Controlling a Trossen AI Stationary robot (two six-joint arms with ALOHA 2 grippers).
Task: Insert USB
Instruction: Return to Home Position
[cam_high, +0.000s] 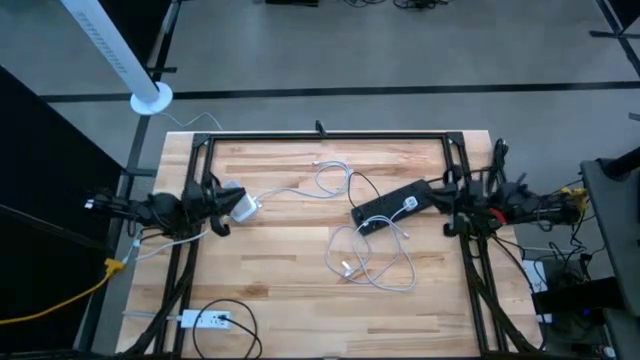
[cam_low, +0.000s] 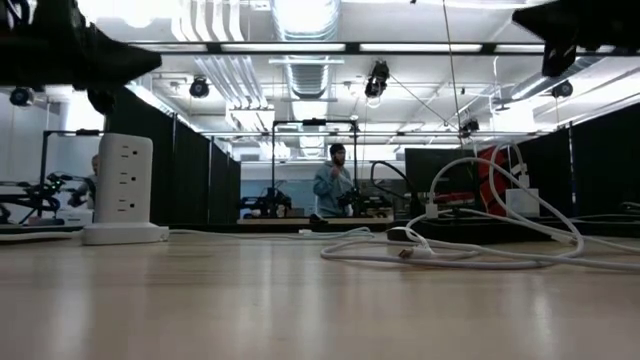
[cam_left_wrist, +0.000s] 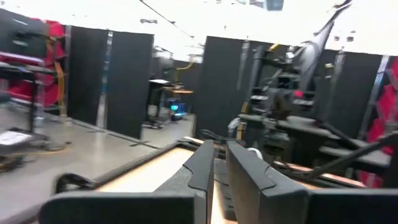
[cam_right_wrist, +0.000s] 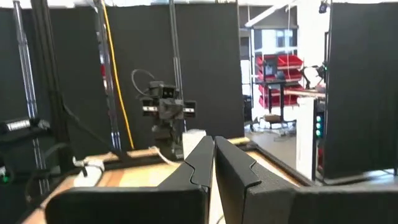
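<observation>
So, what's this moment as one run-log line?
left tool: shut, empty, by white outlet tower | right tool: shut, empty, near black power strip | white cable: looped on table

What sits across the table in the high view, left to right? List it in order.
In order: left gripper → white outlet tower → white cable loop → black power strip → right gripper.

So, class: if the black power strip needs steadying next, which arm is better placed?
Right. From above, the black power strip lies with one end beside the right gripper, while the left gripper sits across the table by the white outlet tower.
</observation>
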